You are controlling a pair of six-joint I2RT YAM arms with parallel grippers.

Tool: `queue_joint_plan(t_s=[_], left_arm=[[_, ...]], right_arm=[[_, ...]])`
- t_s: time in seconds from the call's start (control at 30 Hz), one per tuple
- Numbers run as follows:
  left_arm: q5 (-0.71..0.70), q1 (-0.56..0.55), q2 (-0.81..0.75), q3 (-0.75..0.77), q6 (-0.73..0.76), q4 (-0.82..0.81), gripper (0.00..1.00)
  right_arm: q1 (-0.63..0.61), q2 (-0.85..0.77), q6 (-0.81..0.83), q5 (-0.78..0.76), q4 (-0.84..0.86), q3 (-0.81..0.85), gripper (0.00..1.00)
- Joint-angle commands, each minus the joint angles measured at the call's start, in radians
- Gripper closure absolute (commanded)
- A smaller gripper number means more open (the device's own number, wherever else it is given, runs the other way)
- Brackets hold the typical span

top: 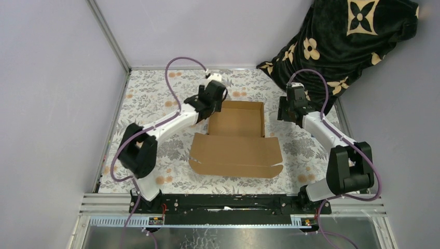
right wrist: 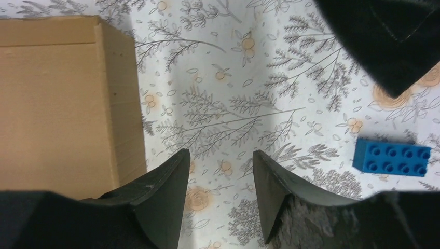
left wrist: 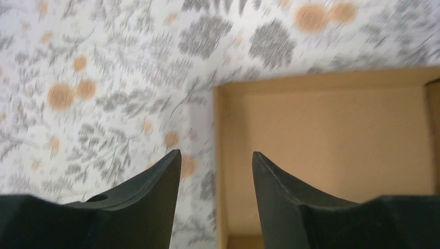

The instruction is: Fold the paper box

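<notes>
Floral-printed covering spreads over the counter [top: 150, 104], and the paper box [top: 236, 140] lies mid-counter between our two arms. Its far half stands up as a shallow tray, and its lid panel lies flat toward the arm bases. We judge the walls formed and the lid not yet closed. Our left hand [left wrist: 217, 155] hovers part open and empty above the tray's left wall (the wall runs beneath the gap). Our right hand [right wrist: 220, 155], likewise parted and empty, hangs just beside the right wall, apart from a blue toy brick [right wrist: 392, 156]. Next we must raise the lid panel and tuck its flaps.
</notes>
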State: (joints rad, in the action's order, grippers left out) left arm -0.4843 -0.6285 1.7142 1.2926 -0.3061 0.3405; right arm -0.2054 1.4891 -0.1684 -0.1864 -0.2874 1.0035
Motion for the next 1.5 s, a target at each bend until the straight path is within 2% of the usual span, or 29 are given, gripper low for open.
queue_joint_plan(t_s=[0.0,0.17,0.27,0.47,0.6,0.7,0.87,1.13,1.3,1.47], left_arm=[[0.067,0.033,0.143,0.276,0.059,0.036,0.41],[0.258,0.085,0.361,0.542,0.104,0.093,0.41],[0.316,0.104,0.47,0.649,0.12,0.121,0.41],[0.36,0.146,0.561,0.704,0.102,0.096,0.42],[0.401,0.171,0.603,0.739,0.094,0.103,0.42],[0.427,0.184,0.625,0.754,0.088,0.106,0.42],[0.433,0.191,0.636,0.748,0.102,0.11,0.42],[0.433,0.193,0.634,0.705,0.104,0.109,0.43],[0.435,0.193,0.628,0.656,0.098,0.109,0.43],[0.414,0.193,0.582,0.546,0.086,0.095,0.44]], right_arm=[[-0.006,-0.078,-0.037,0.063,-0.003,-0.025,0.46],[-0.006,-0.194,-0.035,0.099,-0.055,-0.089,0.47],[-0.006,-0.246,-0.044,0.095,-0.077,-0.136,0.47],[-0.006,-0.279,-0.176,0.104,-0.123,-0.209,0.47],[-0.005,-0.253,-0.311,0.196,-0.153,-0.25,0.48],[-0.006,-0.203,-0.357,0.348,-0.13,-0.292,0.56],[-0.006,-0.163,-0.427,0.515,-0.002,-0.392,0.57],[-0.006,-0.14,-0.473,0.629,0.079,-0.42,0.57],[-0.006,-0.088,-0.54,0.746,0.214,-0.45,0.57],[-0.006,-0.046,-0.534,0.748,0.239,-0.428,0.57]])
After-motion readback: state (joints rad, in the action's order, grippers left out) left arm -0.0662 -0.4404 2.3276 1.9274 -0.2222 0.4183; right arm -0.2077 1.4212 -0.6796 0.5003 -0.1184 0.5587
